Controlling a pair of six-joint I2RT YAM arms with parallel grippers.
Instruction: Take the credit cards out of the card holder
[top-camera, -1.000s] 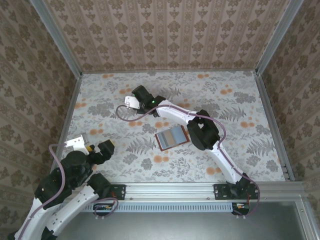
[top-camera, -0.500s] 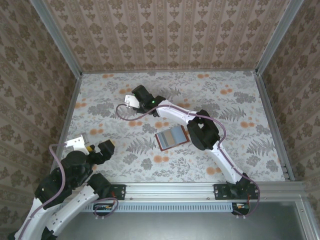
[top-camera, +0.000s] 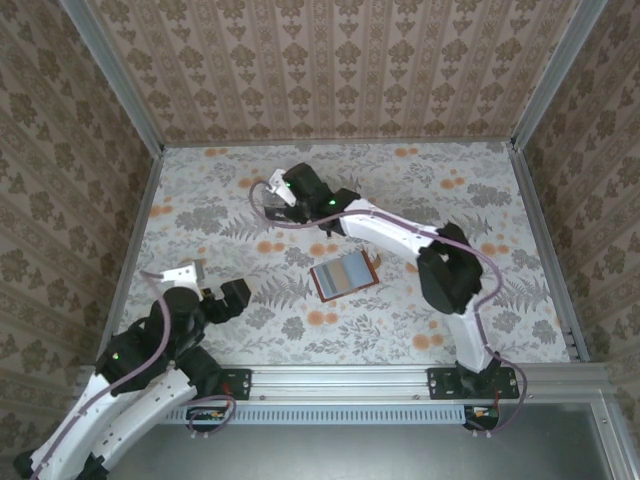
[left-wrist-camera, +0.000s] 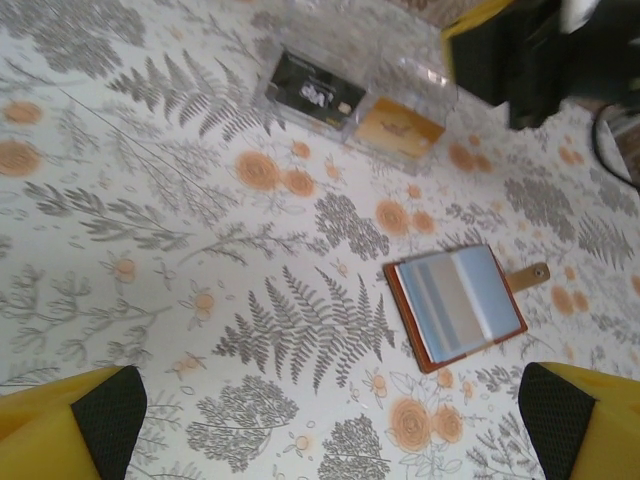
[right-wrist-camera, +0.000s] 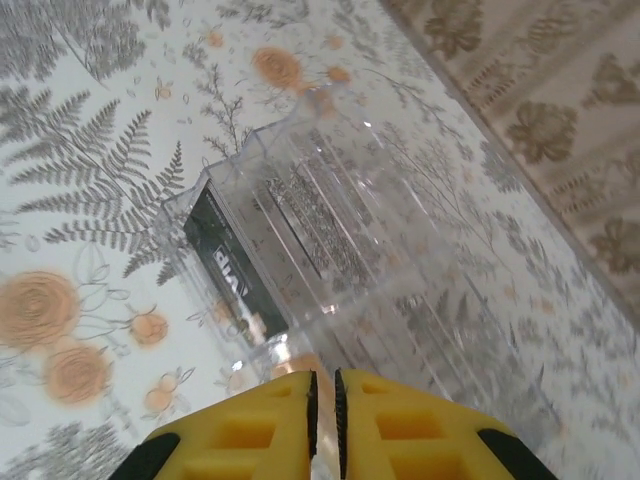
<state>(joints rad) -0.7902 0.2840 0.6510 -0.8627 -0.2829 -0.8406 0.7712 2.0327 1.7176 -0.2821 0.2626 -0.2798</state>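
Note:
The card holder (top-camera: 343, 275) lies open and flat mid-table, its blue-grey inner faces up inside a rust-brown rim; it is also in the left wrist view (left-wrist-camera: 457, 303). A clear plastic box (left-wrist-camera: 355, 85) beyond it holds a black card (left-wrist-camera: 310, 93) and an orange card (left-wrist-camera: 400, 127). My right gripper (top-camera: 275, 195) is over that box (right-wrist-camera: 330, 230), its yellow fingers pressed to a thin slit (right-wrist-camera: 322, 375) with nothing distinct between them. The orange card (right-wrist-camera: 300, 365) lies just under the tips, the black card (right-wrist-camera: 225, 265) to their left. My left gripper (left-wrist-camera: 335, 405) is wide open above bare table, near-left of the holder (top-camera: 232, 297).
Metal rails and patterned walls close in the table on the left, right and far sides. The right arm (top-camera: 400, 235) stretches across the table behind the holder, and its cable (top-camera: 262, 215) loops near the box.
The right arm swung right, its gripper shifting slightly right over the box. The left arm moved slightly right toward the holder. The holder stayed put.

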